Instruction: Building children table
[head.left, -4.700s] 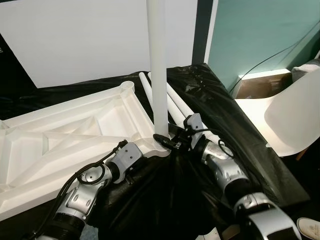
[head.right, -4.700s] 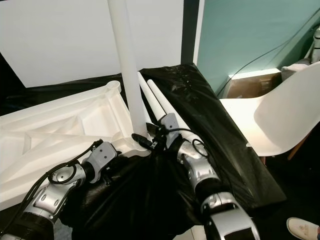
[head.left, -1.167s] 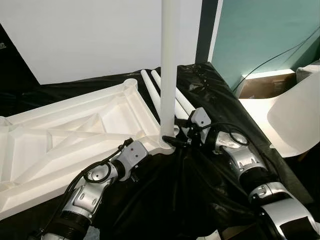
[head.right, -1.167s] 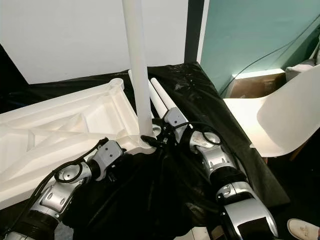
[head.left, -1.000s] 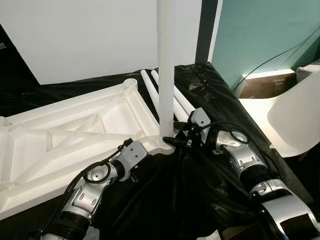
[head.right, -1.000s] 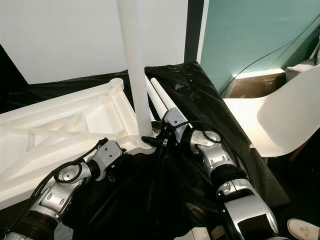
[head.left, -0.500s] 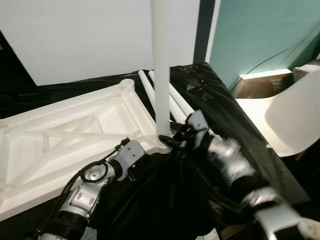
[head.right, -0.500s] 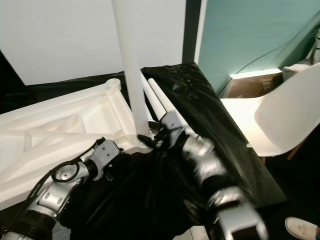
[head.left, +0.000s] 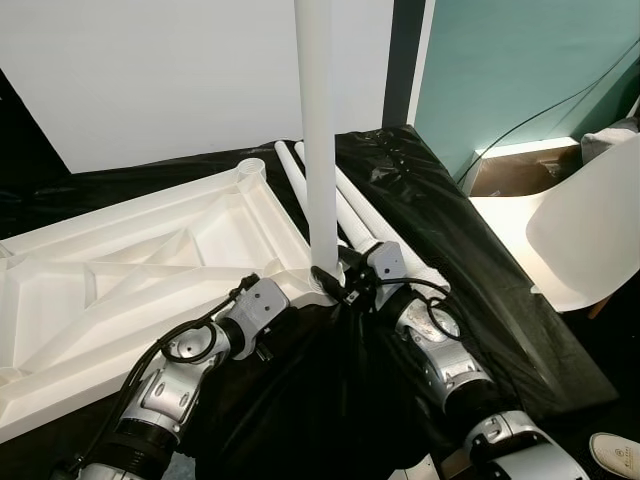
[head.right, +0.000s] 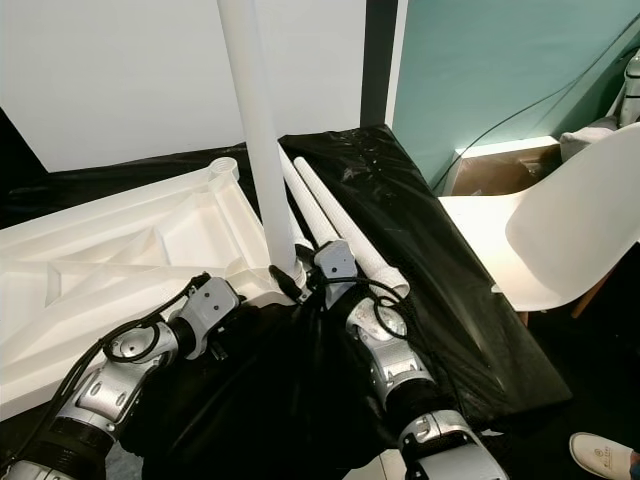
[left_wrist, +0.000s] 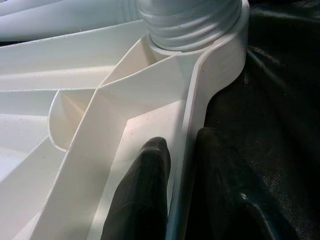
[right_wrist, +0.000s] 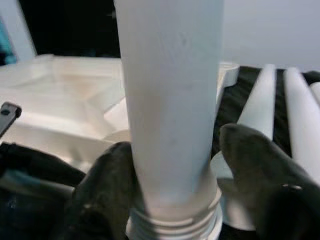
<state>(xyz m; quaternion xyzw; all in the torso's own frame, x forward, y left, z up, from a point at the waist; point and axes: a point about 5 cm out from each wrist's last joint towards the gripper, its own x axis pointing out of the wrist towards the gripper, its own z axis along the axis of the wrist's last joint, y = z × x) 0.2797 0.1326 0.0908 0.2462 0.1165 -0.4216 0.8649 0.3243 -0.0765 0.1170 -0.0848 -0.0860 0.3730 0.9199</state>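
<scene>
**Table leg upright in corner socket, both grippers engaged**

Table top (head.left: 150, 270), white plastic and turned underside up so its ribbing shows, lies across the left half of the left eye view on a black plastic sheet (head.left: 440, 240). One white leg (head.left: 318, 150) stands upright in the socket at the near right corner of the top, just left of centre frame, and runs out of the upper edge. In the right wrist view the threaded collar at the leg's foot sits at the mouth of the socket; how far it is seated cannot be told.

Right gripper (right_wrist: 187, 185) is at the foot of the upright leg. Its two black fingers (right_wrist: 107, 195) stand apart, one on each side of the leg; the finger on one side lies against the leg, the other appears close beside it, and firm contact on both sides cannot be confirmed.

Left gripper (left_wrist: 180, 195) is at the near edge of the table top, just below the socket corner. Its fingers are closed onto the raised rim of the top, one finger inside the rim and one outside against the black sheet.

Spare legs (head.left: 370, 225), white, lie flat on the black sheet just beyond the upright leg, running toward the upper centre of the frame.

A white chair (head.left: 590, 240) stands at the right edge, before a teal wall (head.left: 520, 60). A white panel (head.left: 170, 70) fills the upper left.
</scene>
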